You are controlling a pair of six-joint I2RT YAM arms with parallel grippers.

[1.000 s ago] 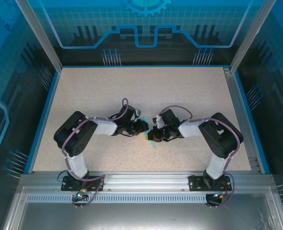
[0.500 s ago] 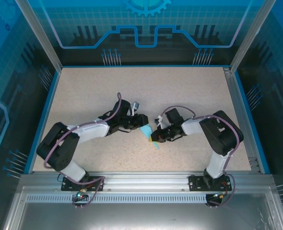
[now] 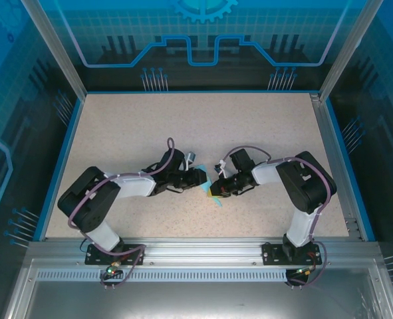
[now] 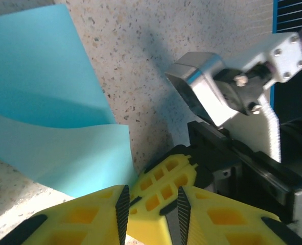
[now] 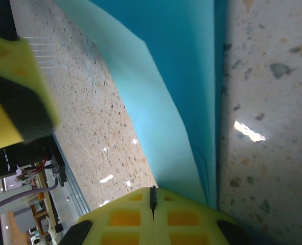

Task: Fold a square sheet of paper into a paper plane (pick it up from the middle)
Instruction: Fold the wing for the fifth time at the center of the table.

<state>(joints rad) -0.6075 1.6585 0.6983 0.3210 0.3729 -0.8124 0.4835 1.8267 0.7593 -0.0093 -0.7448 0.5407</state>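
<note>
Now the two arms meet near the middle of the speckled table (image 3: 183,126), fingertips almost nose to nose. The right gripper (image 5: 152,198) has its yellow jaws pressed together on one end of the light blue sheet of paper (image 5: 181,76), which is folded into overlapping layers and fans away from the pinch across the tabletop. The left gripper (image 4: 153,206) stands with a clear gap between its jaws and clamps nothing that I can make out. The paper's edge lies just beside one of its fingers, and the right gripper's yellow fingertip shows through the gap.
</note>
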